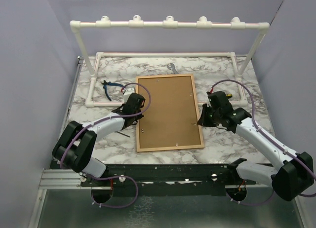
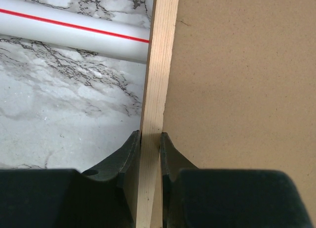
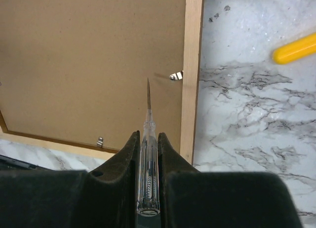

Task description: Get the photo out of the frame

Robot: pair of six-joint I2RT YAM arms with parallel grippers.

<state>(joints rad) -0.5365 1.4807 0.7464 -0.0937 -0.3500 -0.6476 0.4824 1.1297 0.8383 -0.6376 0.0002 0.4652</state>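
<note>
Left gripper (image 2: 150,138) clenched on frame (image 2: 157,85) left edge; right gripper (image 3: 148,138) grasps screwdriver (image 3: 148,122), tip above backing (image 3: 89,60) near edge clip (image 3: 176,76). Frame face-down on marble table (image 1: 224,141), pipe rack (image 1: 168,24) behind.

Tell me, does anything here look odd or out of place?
Nothing looks broken or spilled. The picture frame lies face down, brown back up. The left gripper pinches its wooden edge; the right gripper holds a thin screwdriver near a metal clip.

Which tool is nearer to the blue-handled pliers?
Left. The left tool clamps the wooden frame's left border near the pliers; the right tool, holding a clear screwdriver, is at its opposite border.
</note>
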